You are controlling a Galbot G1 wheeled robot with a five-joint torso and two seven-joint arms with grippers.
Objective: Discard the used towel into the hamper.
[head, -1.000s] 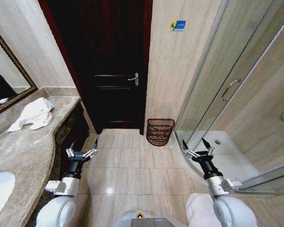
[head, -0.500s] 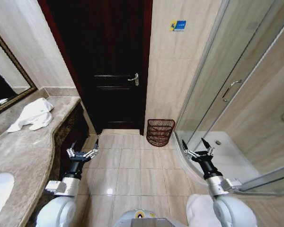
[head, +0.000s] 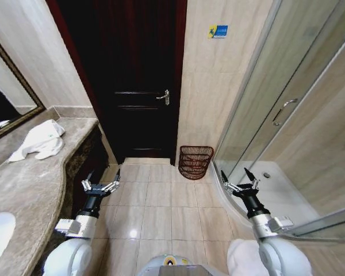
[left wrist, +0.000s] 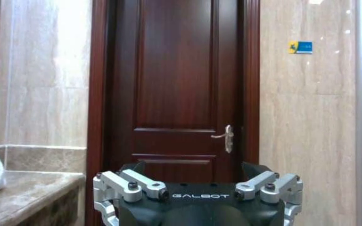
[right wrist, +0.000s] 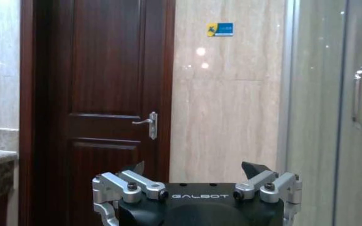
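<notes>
— Looking at your arms, why are both tools held low and forward like that?

— I carry my left tool [head: 100,185] and my right tool [head: 240,183] out over the floor tiles, level with each other, because neither has work within reach. Both have their fingers spread wide and grip nothing. Open fingers suit a soft thing that I must gather, I judge.

— Where is the towel, then?

— The towel [head: 38,140] lies crumpled on the marble desk [head: 29,184] to my left, near the far corner under the mirror [head: 3,95]. It is well apart from my left tool, so I take it that no grasp has begun.

— And the hamper?

— The hamper [head: 195,161] stands on the floor against the tiled wall, between the dark door [head: 135,80] and the glass shower screen [head: 276,109], its flat back to the wall and its open top free. That places it ahead and slightly to my right, well apart from the towel.
</notes>
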